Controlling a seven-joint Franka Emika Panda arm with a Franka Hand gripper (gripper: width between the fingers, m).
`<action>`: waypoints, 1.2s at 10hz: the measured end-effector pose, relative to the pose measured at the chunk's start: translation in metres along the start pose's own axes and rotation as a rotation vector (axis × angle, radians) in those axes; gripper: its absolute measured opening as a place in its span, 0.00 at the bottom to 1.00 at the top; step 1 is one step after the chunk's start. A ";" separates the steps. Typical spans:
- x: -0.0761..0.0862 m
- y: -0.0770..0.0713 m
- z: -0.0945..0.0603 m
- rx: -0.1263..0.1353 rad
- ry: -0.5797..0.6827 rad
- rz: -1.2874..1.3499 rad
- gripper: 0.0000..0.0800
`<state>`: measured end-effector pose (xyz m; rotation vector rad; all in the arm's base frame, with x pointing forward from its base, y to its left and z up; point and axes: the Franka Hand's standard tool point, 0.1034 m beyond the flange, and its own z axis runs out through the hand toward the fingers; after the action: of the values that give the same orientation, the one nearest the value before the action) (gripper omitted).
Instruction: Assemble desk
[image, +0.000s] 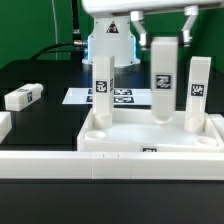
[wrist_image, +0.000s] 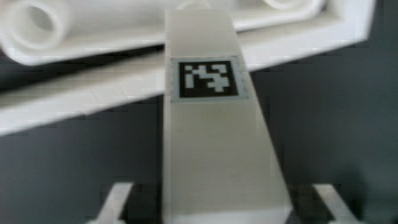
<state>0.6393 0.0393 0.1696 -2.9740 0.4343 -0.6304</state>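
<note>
The desk looks a little past halfway. The desk top (image: 120, 138) lies on the black table (image: 40, 70), sockets up, just behind the long low rail (image: 50, 165) at the near edge. Two legs stand upright in it: the left leg (image: 103, 85) toward the exterior view's left and the right leg (image: 198, 92) at the exterior view's right end. Both appear seated, though the pictures do not show how firmly. Between them, a third leg (image: 163, 80) hangs upright under the arm. In the wrist view the gripper (wrist_image: 219, 205) has this leg centred between its two fingers, the jaws closed on its sides, so I judge it gripped. Its lower end is above the top, away from the empty round sockets at the front corners, and it has not entered a socket of its own. The fourth leg (image: 22, 97) lies on its side on the table, well apart on the exterior view's left, untouched. The marker board (image: 78, 97) lies flat on the table beyond the top. What is left, as I read it, is to seat the held leg, then fetch and fit the lying one.
</note>
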 end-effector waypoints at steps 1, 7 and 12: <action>-0.007 -0.011 0.002 0.004 -0.005 0.025 0.36; -0.018 -0.036 0.005 0.011 -0.019 -0.037 0.36; -0.019 -0.038 0.010 -0.002 -0.030 -0.121 0.36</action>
<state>0.6369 0.0814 0.1582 -3.0254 0.2552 -0.5955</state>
